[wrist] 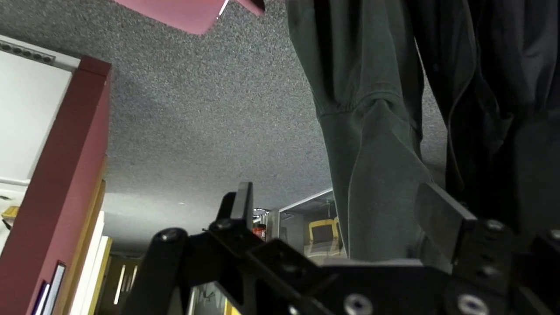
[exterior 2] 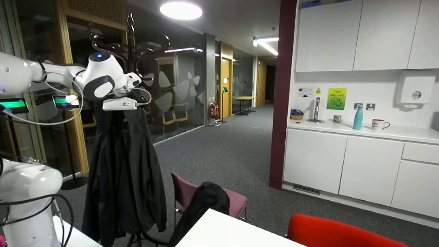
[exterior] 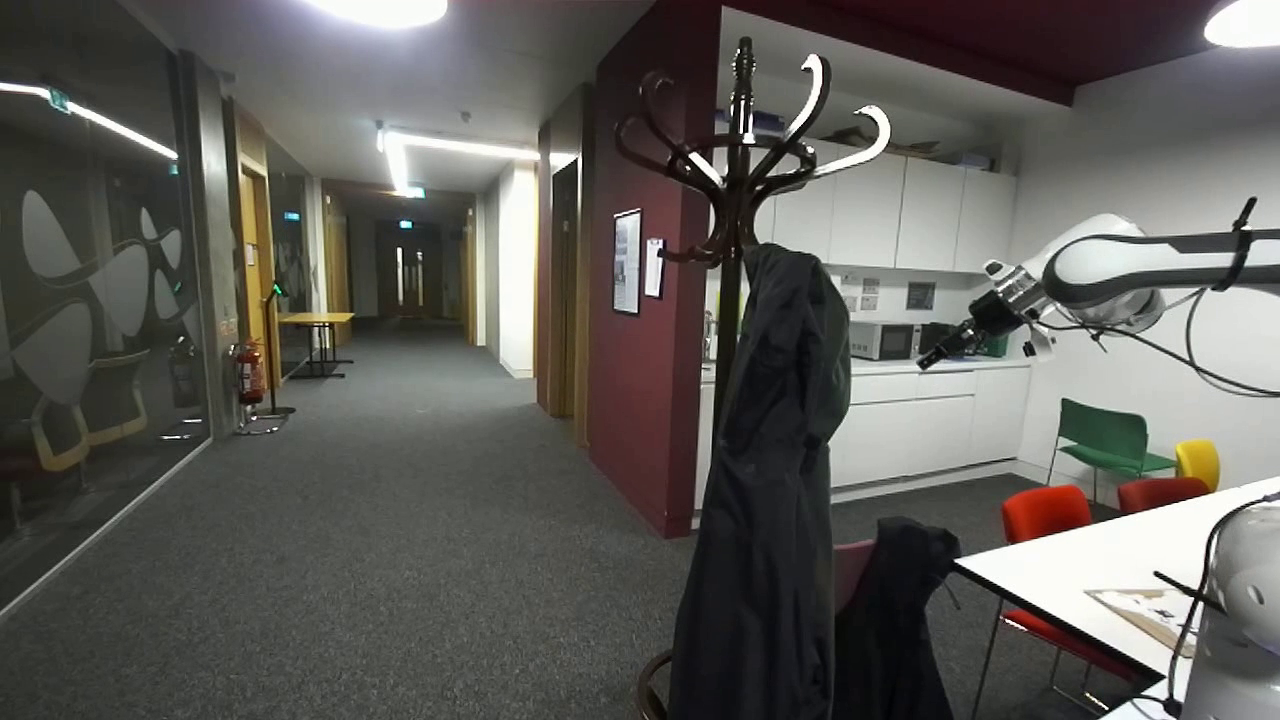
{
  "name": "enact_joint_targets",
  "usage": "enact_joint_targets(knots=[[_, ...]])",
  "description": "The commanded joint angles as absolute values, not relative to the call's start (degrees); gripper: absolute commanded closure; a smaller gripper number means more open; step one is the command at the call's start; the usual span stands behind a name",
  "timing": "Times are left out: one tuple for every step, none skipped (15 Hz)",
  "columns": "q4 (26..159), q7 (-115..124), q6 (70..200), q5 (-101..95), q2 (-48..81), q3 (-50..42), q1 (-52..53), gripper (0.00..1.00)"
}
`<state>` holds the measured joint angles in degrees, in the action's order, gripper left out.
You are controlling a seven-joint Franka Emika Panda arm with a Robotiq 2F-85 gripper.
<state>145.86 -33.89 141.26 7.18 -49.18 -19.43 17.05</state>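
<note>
Hand [wrist: 336,192] released, fingers [wrist: 244,205] spread wide. Nearest item: grey-green coat [wrist: 372,153], seen between and beyond them; one finger overlaps its edge, so contact can't be confirmed. Coat hangs on the coat stand [exterior: 737,200] and runs off the top of the wrist view. Black coat [wrist: 498,78] just beside it, folds lost in shadow. In an exterior view the arm [exterior 2: 109,70] blocks the hand and the coats' upper part. Pink chair [wrist: 183,13] mostly cropped at the wrist view's top edge.
</note>
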Motion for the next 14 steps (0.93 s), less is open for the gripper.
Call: enact_joint_targets(knots=[[145.3, -38.8, 144.1, 11.1, -50.5, -22.0, 21.2, 0.0], [145.1, -38.3, 144.1, 11.5, -50.3, -21.8, 21.1, 0.0], [145.6, -36.6, 142.4, 10.2, -49.6, -20.3, 18.9, 0.0], [145.6, -36.6, 142.3, 10.3, -49.6, -20.4, 19.0, 0.0], [145.6, -36.6, 142.2, 10.3, -49.6, -20.4, 18.9, 0.0], [145.6, -36.6, 142.2, 10.3, -49.5, -20.4, 18.8, 0.0], [145.6, -36.6, 142.2, 10.3, -49.5, -20.3, 18.8, 0.0], [145.6, -36.6, 142.2, 10.3, -49.5, -20.3, 18.8, 0.0], [146.0, -36.4, 142.4, 10.5, -49.5, -20.5, 18.7, 0.0], [146.3, -36.2, 143.2, 10.7, -49.4, -20.6, 18.7, 0.0], [146.4, -36.3, 143.8, 11.1, -49.4, -20.9, 19.0, 0.0], [146.3, -36.4, 144.1, 11.3, -49.3, -20.9, 19.2, 0.0], [146.2, -36.3, 144.4, 11.4, -49.2, -20.9, 19.3, 0.0], [146.1, -36.4, 144.7, 11.6, -49.1, -20.9, 19.5, 0.0]])
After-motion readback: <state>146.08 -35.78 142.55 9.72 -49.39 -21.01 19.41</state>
